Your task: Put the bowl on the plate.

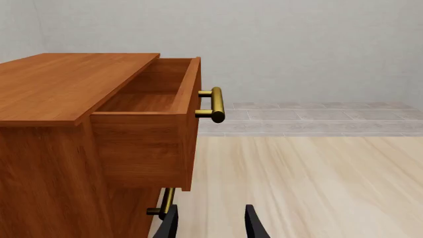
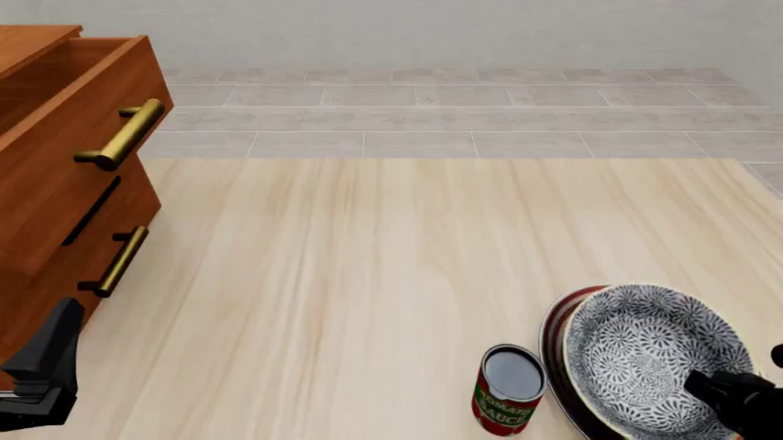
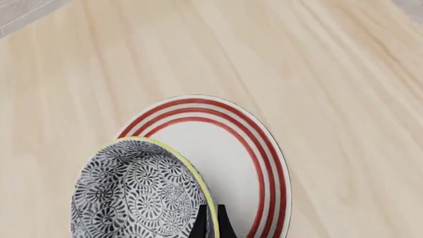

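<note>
I take the plate (image 3: 254, 158) as my landmark. In the right wrist view it lies flat on the floor (image 2: 367, 275), white with red rings round its rim.

The bowl (image 2: 643, 353) is over the plate, pinched at its pale yellowish rim by my right end effector (image 3: 211, 223), whose two fingers are pressed together on the rim wall, one inside and one outside. In the right wrist view the bowl covers one side of the plate and overhangs its edge there; the bare white centre and the far rings of the plate are exposed. I cannot tell from these views whether the bowl's base is touching the plate or is held just above it.

The tin can (image 2: 508, 390) stands upright just beside the plate, on the side toward the drawer cabinet (image 2: 68, 174), apart from the bowl.

My left end effector (image 1: 210, 223) is well apart from the plate, near the cabinet's lower drawer handle (image 1: 165, 201), fingers spread and holding nothing.

Assessment: pick-up and transfer appear done. Remaining, in my judgement: centre the bowl over the plate, seat it, release the rim and withdraw. The off-centre overhang is the outstanding defect.
</note>
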